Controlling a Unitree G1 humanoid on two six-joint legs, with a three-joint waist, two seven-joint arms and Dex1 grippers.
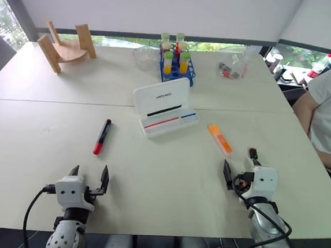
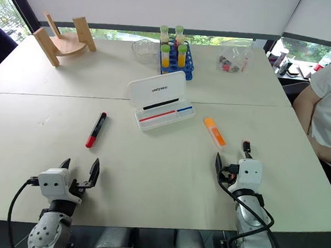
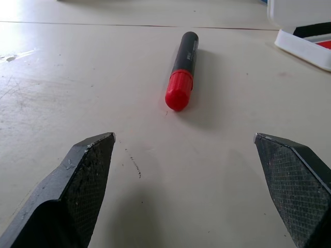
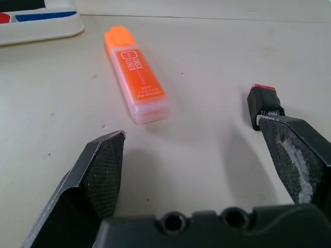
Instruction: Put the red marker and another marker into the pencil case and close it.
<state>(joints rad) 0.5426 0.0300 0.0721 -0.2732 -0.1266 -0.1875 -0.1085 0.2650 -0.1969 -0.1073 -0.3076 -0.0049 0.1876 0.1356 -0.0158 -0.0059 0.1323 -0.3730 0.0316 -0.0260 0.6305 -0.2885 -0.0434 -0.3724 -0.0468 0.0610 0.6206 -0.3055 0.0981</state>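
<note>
Both grippers sit nearest me, low over the near table, fingers spread wide and holding nothing: left gripper and right gripper. I read this as the very start; neither marker is picked up, and the case stands open mid-table with its lid tilted up and only flat coloured strips in the empty tray.

Red marker lies just ahead of my left gripper, its red end toward me and its barrel running away toward the case. To take it I'd reach forward and close across the barrel. Orange marker lies ahead of my right gripper, a little to its inner side, angled toward the case.

One small red-tipped black object rests right beside my right fingertip; I'd steer clear of it. Bare table lies between both markers and the case. A person's arm is at the right edge, well apart.
</note>
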